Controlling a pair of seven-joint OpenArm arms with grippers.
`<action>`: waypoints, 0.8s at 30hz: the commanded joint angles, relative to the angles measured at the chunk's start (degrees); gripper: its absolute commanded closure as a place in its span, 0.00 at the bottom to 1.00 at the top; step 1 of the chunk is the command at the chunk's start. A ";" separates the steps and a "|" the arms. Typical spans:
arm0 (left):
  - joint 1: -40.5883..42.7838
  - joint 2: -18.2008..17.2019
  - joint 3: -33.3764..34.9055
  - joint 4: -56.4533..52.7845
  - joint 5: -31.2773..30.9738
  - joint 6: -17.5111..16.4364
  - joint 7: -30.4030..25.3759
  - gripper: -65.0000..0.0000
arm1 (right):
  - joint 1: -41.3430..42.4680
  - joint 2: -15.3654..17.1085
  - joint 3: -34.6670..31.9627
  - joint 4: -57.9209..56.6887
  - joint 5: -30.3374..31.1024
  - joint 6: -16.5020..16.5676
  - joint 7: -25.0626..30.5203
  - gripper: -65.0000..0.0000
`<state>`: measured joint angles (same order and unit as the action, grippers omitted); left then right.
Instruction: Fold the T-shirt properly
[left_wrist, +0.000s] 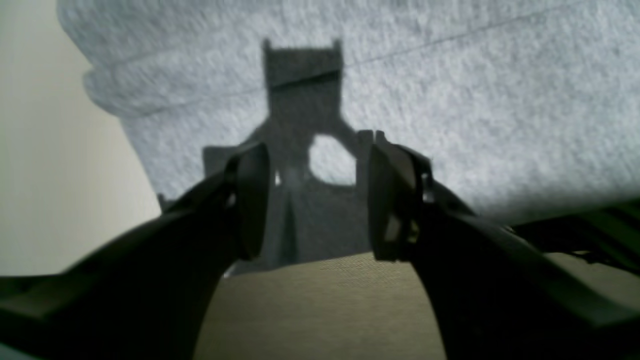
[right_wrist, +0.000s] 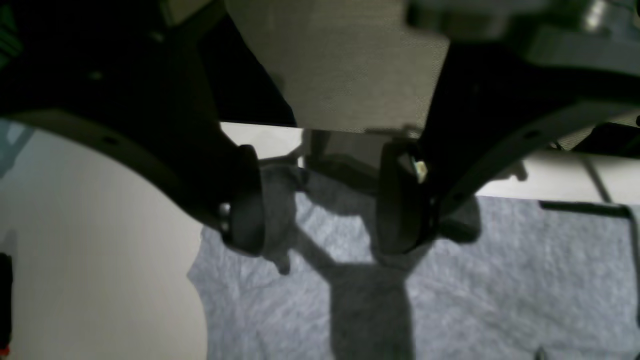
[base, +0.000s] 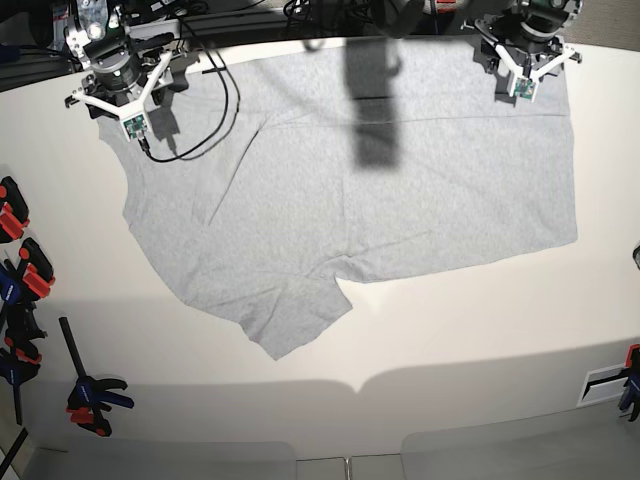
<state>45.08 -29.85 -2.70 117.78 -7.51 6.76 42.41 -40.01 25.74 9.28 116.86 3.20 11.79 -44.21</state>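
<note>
Lying flat on the table (base: 480, 330), plain side up, the T-shirt (base: 380, 200) spreads across the far half, one sleeve (base: 290, 315) pointing toward the near edge. Left gripper (left_wrist: 315, 200) over the far hem corner, jaws apart, nothing between them. Right gripper (right_wrist: 320, 200) over the opposite far edge, jaws wide, holding nothing. Clamps (base: 20, 270) along the table's side.

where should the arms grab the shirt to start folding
Probably the far edge of the shirt, one corner each: it lies flat, and the open left gripper and right gripper sit at that edge, so come down from above.
</note>
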 joint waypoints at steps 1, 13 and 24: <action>0.28 -0.50 -0.39 1.01 1.81 2.25 -0.98 0.55 | -0.11 0.76 0.50 1.31 0.00 -0.52 0.85 0.47; -8.70 -0.70 -0.39 2.47 9.01 3.52 -0.90 0.55 | 2.12 0.74 0.50 1.53 -0.02 -2.34 9.27 0.47; -30.67 -7.04 -0.39 -0.02 8.72 2.62 5.95 0.55 | 12.37 0.74 0.50 1.53 0.17 -0.57 3.26 0.47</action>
<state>14.66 -36.03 -2.70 117.10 0.58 9.10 49.25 -27.94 25.82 9.39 117.40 3.29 11.22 -42.13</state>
